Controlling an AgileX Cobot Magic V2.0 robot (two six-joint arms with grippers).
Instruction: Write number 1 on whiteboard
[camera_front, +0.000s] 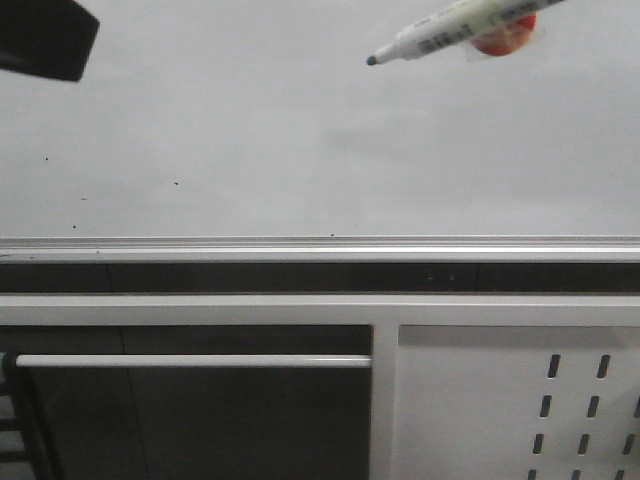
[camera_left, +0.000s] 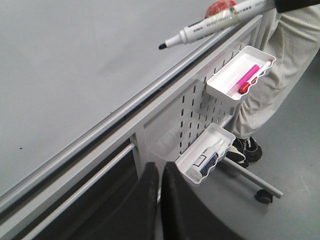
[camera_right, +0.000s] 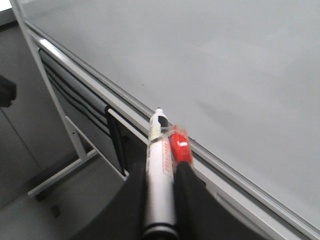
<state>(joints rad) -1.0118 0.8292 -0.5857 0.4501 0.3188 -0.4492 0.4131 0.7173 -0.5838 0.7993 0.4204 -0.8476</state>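
The whiteboard (camera_front: 300, 140) is a glossy pale grey panel with a silver rail (camera_front: 320, 245) along its lower edge. No stroke of the number 1 shows on it, only tiny dark specks. My right gripper (camera_right: 161, 172) is shut on a white marker (camera_right: 160, 165) with a red piece (camera_right: 179, 146) taped to it. In the front view the marker (camera_front: 440, 35) comes in at the upper right, its dark tip (camera_front: 372, 60) pointing left in front of the board. My left gripper (camera_left: 160, 172) is shut and empty, above the board's rail; it shows dark at the upper left of the front view (camera_front: 45, 38).
A grey perforated panel (camera_left: 195, 110) below the board carries two white trays: one (camera_left: 220, 80) with a pink marker (camera_left: 248, 78), one (camera_left: 192, 167) with a spray bottle (camera_left: 210, 159). A person's legs (camera_left: 280, 65) and a caster wheel (camera_left: 263, 195) stand beside the frame.
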